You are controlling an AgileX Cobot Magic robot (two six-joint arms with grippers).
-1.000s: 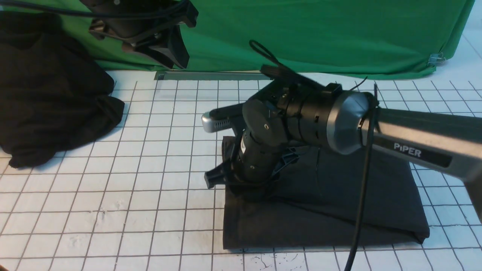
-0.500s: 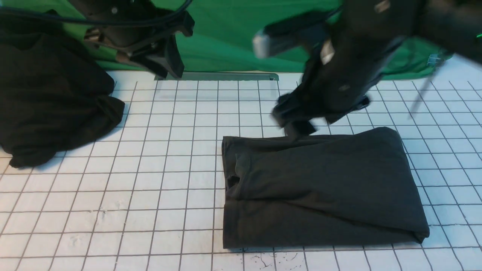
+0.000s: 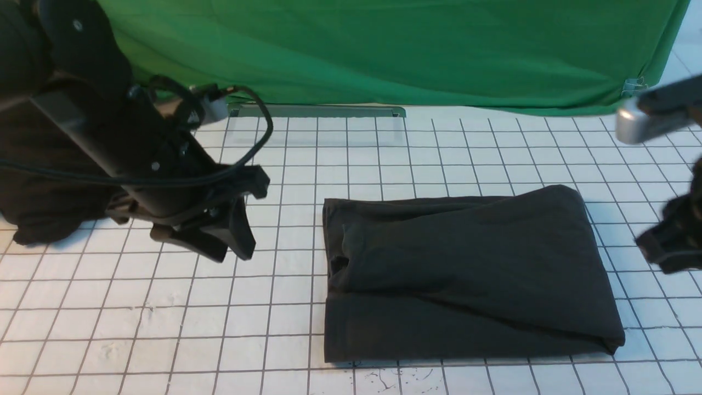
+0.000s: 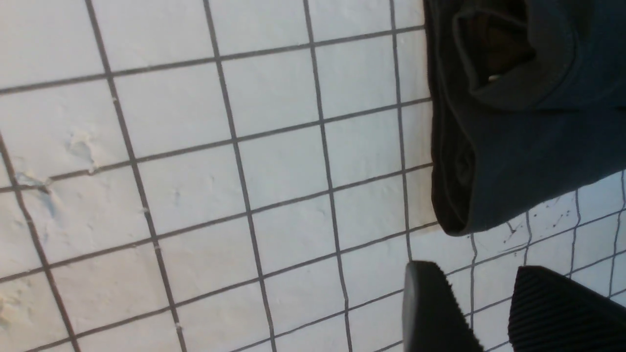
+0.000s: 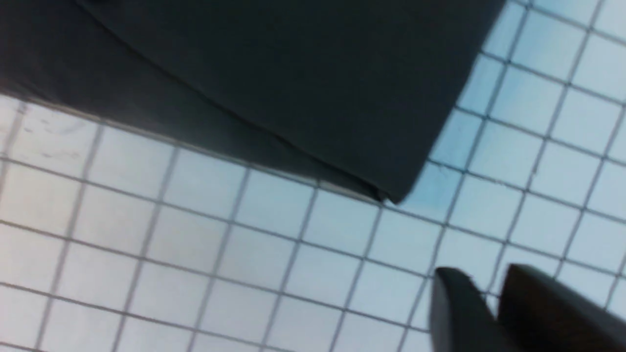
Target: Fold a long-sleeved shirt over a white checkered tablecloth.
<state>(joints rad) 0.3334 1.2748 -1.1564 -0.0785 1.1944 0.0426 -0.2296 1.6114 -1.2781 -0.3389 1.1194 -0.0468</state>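
The long-sleeved shirt [image 3: 466,274] lies folded into a flat rectangle at the lower centre-right of the front view, on the white checkered tablecloth [image 3: 164,307], so the folding looks complete. The left gripper [image 3: 233,233] hovers at centre-left just beside the shirt's collar edge, jaws a narrow way apart and empty, likely placed to tidy or check that edge. The right gripper [image 5: 489,303] sits at the far right edge, clear of the shirt, jaws nearly together holding nothing.
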